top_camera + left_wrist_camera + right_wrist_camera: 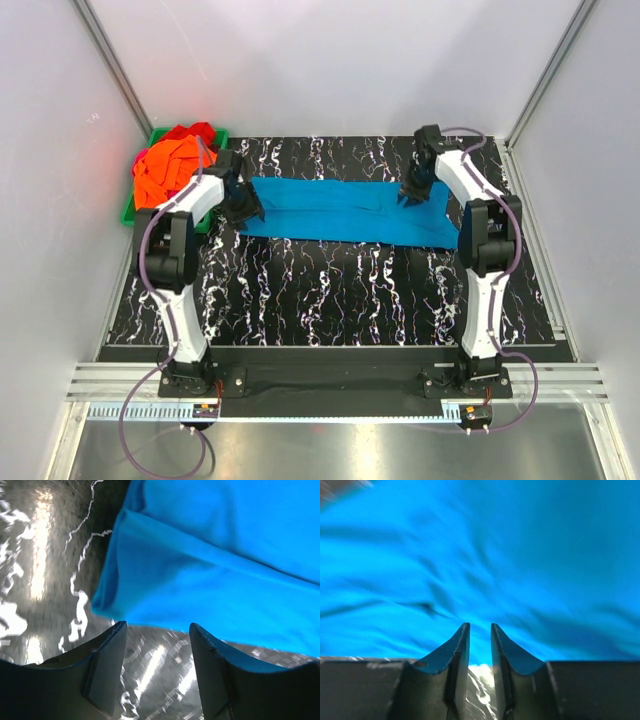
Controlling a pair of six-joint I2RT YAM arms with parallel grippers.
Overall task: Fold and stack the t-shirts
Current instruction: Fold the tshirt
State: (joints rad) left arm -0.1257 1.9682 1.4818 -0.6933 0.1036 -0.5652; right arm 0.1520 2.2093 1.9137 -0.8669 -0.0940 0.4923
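Note:
A turquoise-blue t-shirt [350, 210] lies folded into a long strip across the far part of the black marbled mat. My left gripper [245, 212] is open at the strip's left end; in the left wrist view the gripper [157, 627] has bare mat between its jaws, just short of the shirt's folded corner [210, 570]. My right gripper [412, 197] is over the strip's right part; in the right wrist view the gripper [480, 626] has its jaws a narrow gap apart, nothing between them, at the cloth's edge [480, 555]. Orange [170, 170] and red [195, 131] t-shirts are heaped at the far left.
The orange and red shirts fill a green plastic bin [128, 212] at the mat's far left corner, close behind my left arm. White walls enclose the table on three sides. The black marbled mat [330, 290] spreads between the shirt and the arm bases.

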